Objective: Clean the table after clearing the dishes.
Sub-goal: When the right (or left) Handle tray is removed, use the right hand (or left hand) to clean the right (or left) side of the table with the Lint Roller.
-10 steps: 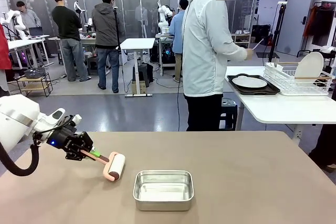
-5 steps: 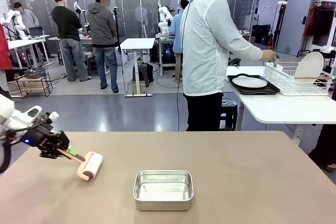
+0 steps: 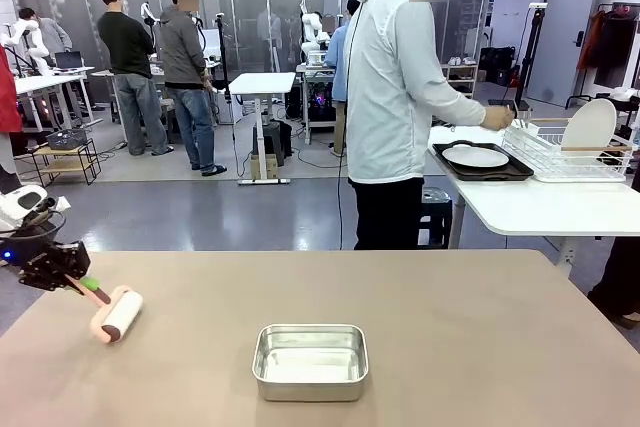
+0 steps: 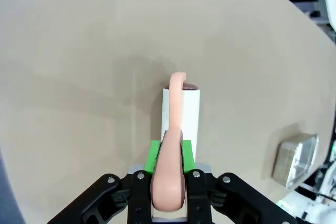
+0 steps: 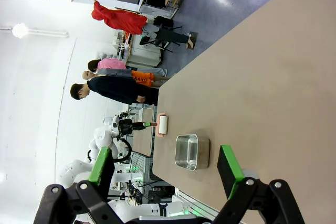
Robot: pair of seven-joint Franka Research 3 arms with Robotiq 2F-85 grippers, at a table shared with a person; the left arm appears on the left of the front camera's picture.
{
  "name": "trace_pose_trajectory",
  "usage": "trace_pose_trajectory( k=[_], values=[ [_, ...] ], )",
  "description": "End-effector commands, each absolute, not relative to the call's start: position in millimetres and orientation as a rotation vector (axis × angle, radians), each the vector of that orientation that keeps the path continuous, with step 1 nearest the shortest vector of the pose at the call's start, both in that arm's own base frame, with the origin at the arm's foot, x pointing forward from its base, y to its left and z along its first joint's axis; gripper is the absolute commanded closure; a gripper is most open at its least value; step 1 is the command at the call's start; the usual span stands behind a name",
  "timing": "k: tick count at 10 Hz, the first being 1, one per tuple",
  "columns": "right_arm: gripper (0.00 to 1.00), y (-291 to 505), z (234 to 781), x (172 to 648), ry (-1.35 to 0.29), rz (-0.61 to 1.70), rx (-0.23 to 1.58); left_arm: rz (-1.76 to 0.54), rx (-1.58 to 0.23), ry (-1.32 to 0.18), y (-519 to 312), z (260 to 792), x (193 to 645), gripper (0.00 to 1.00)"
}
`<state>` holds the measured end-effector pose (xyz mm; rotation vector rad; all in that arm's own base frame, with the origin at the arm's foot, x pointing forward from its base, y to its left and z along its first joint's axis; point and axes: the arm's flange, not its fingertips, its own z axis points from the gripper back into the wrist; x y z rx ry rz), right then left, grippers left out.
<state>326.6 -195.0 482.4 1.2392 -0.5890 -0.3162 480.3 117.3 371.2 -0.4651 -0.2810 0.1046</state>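
Observation:
My left gripper hovers over the left edge of the pinkish-brown table, shut on the pink handle of a lint roller. The white roll rests on the tabletop. In the left wrist view the green pads clamp the handle, and the lint roller points away across the bare table. My right gripper stands open above the table, holding nothing. A white plate lies on a dark tray on the white side table, and another plate stands in the wire rack.
A small steel pan sits near the table's front middle, also visible as the pan in the left wrist view. A person in a light jacket stands at the far side, hands at the wire rack. Other people stand farther back.
My left arm has pulled the lint roller leftward across the tabletop, from near the pan to the left edge. The person's hand has moved to the rack.

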Motion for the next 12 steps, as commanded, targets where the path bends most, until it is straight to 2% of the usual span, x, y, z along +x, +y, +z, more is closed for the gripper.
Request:
trace_pose_trajectory(
  k=[1,2,5,9,12],
  values=[
    [0.0,-193.5,484.7,325.7,-0.59,-0.309,1.246,0.185,-0.149,-0.252,131.1,328.0,473.5,0.8],
    [0.0,-193.5,484.7,325.7,-0.59,-0.309,1.246,0.18,-0.05,-0.26,131.2,334.4,472.8,0.8],
    [0.0,-193.5,484.7,325.7,-0.59,-0.309,1.246,0.151,0.062,-0.268,121.4,356.3,475.2,0.8],
    [0.0,-193.5,484.7,325.7,-0.59,-0.309,1.246,0.095,-0.057,-0.317,95.8,388.2,471.8,0.8],
    [0.0,-193.5,484.7,325.7,-0.59,-0.309,1.246,0.073,0.015,-0.388,89.1,442.1,445.4,0.8]
  ],
)
